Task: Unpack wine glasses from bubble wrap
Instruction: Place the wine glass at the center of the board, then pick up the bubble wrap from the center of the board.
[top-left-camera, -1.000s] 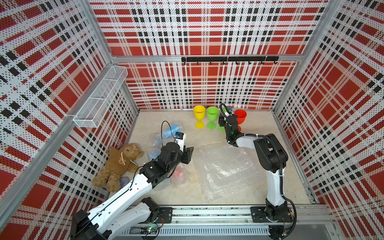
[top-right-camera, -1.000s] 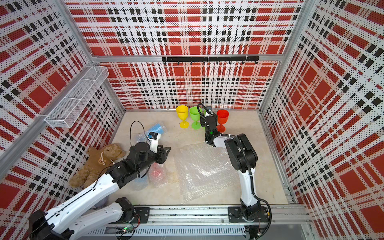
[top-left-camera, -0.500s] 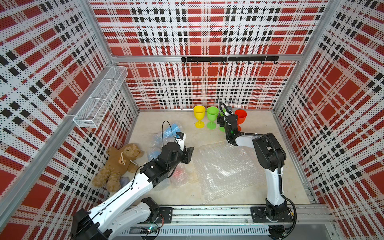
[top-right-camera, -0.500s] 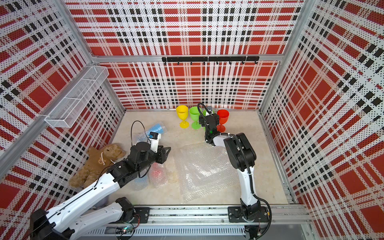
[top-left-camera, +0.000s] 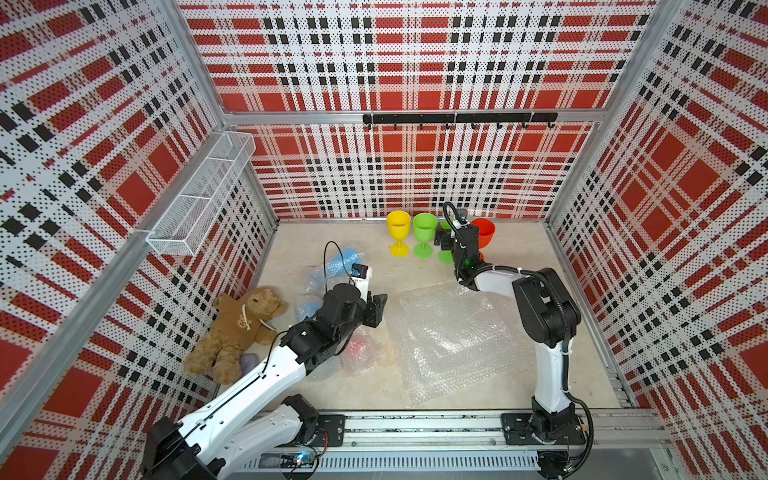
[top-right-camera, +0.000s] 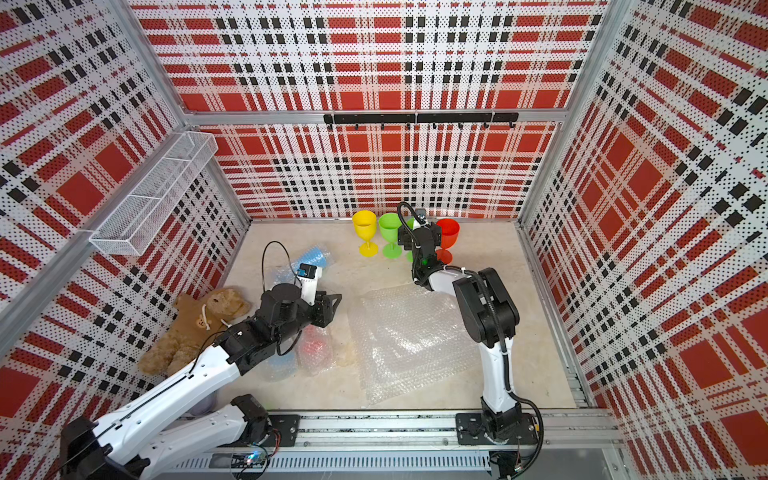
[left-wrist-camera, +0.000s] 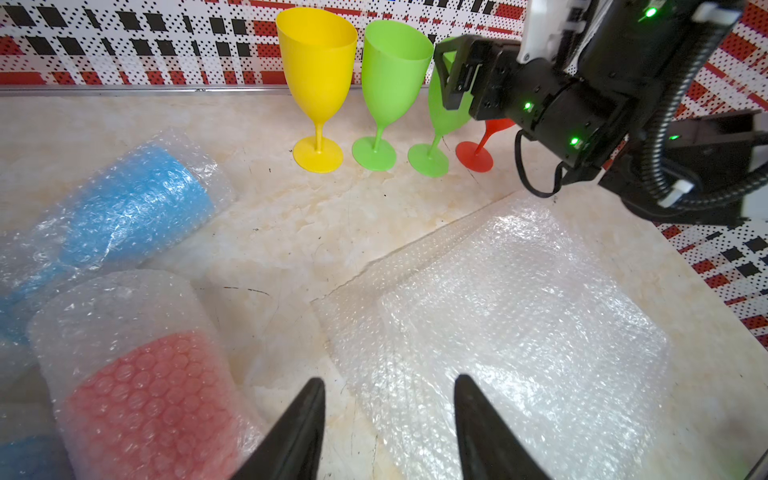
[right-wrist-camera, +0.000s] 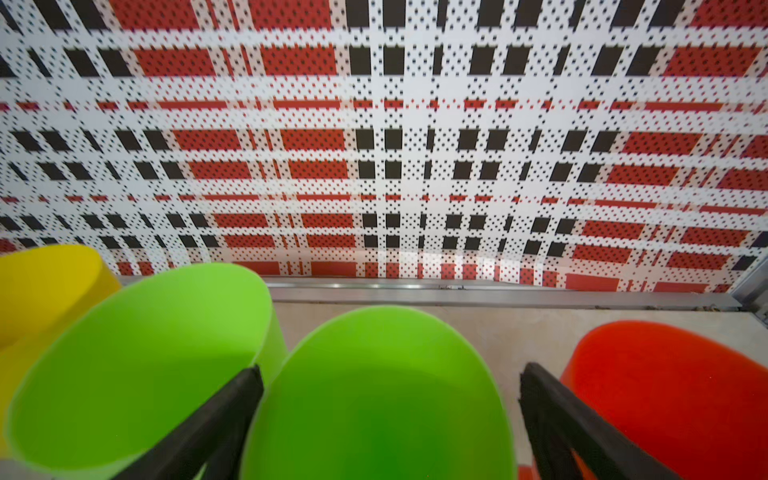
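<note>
Four smooth stemmed goblets (left-wrist-camera: 318, 62); flat dimpled bubble wrap (left-wrist-camera: 519, 332).

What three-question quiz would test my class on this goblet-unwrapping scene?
1. True or false: the right claw is shut on a green goblet.
2. How many goblets stand unwrapped by the back wall? A two, B four, C six.
3. Which colours show through the wrapped bundles?
Key: 1 false, it is open around it; 2 B; 3 blue and red.
</note>
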